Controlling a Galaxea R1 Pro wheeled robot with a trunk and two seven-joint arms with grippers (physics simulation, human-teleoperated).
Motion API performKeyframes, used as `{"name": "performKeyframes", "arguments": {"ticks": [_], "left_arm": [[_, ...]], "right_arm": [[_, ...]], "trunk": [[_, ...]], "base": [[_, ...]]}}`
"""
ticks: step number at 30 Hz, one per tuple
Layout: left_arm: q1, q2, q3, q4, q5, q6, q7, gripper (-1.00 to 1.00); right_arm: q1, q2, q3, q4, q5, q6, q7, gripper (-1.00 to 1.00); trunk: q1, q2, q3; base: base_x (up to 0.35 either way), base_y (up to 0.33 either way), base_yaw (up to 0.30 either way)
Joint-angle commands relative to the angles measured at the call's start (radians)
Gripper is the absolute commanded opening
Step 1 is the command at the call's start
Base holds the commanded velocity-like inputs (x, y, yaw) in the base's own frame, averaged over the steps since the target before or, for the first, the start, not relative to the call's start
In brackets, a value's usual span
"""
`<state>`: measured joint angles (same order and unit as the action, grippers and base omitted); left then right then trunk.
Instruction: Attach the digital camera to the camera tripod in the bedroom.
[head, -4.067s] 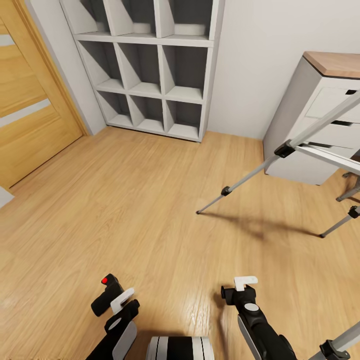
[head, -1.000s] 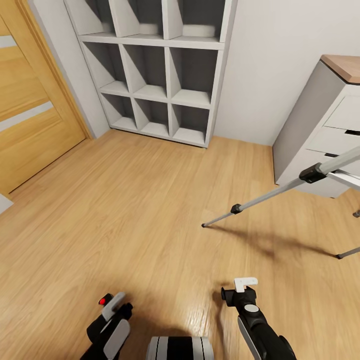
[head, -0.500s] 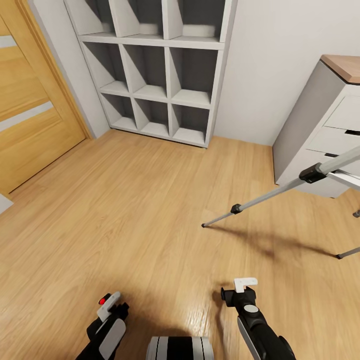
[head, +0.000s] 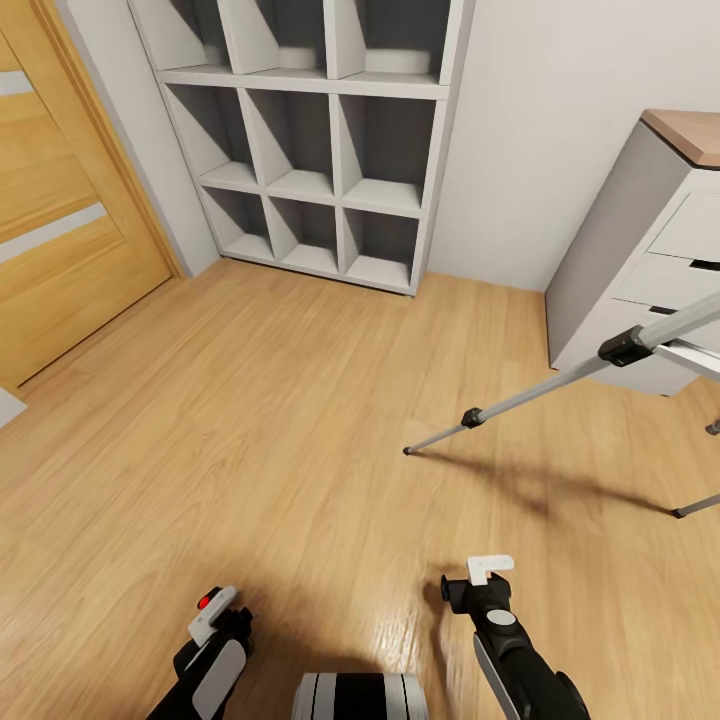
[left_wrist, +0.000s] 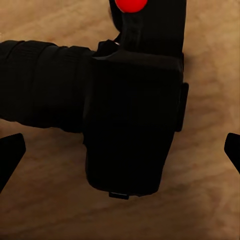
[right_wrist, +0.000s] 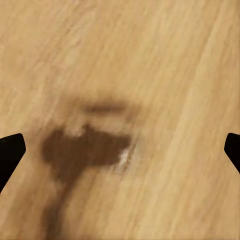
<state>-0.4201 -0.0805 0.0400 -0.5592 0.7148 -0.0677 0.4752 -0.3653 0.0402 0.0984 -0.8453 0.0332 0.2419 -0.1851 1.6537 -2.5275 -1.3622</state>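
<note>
The digital camera is black with a red button, and my left gripper is open over it at the near left, where it lies on the wood floor. In the left wrist view the digital camera sits between the dark fingertips, lens barrel to one side. My right gripper hangs open over bare floor at the near right, with nothing in it. Silver legs of the camera tripod slant in from the right edge; its head is out of view.
A white cube shelf stands against the far wall, and a wood door is at the left. A grey chest of drawers with a wood top sits at the right, behind the tripod. Open plank floor lies ahead.
Since 4.1 s ago the view has shifted, putting the tripod further right. My left gripper has moved over the camera. In the last second it only tilted slightly.
</note>
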Motion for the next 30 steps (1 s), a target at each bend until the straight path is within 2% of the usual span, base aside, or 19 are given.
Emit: {"name": "performKeyframes", "arguments": {"ticks": [1, 21, 30], "left_arm": [[0.0, -0.001, 0.001, -0.001, 0.011, -0.006, 0.0, 1.0], [0.0, -0.001, -0.001, 0.007, 0.013, -0.003, 0.002, 1.0], [0.0, -0.005, -0.015, 0.02, 0.014, -0.004, 0.008, 1.0]], "right_arm": [[-0.001, 0.0, 0.003, -0.002, 0.004, 0.007, -0.006, 1.0], [0.0, -0.002, 0.001, -0.002, 0.003, 0.007, -0.005, 1.0], [0.0, -0.001, 0.001, -0.002, 0.004, 0.007, -0.006, 1.0]], "trunk": [[0.0, 0.0, -0.001], [0.0, 0.0, -0.001], [0.0, 0.0, -0.001]], "base": [[0.0, 0.0, 0.0], [0.0, 0.0, 0.0], [0.0, 0.0, 0.0]]}}
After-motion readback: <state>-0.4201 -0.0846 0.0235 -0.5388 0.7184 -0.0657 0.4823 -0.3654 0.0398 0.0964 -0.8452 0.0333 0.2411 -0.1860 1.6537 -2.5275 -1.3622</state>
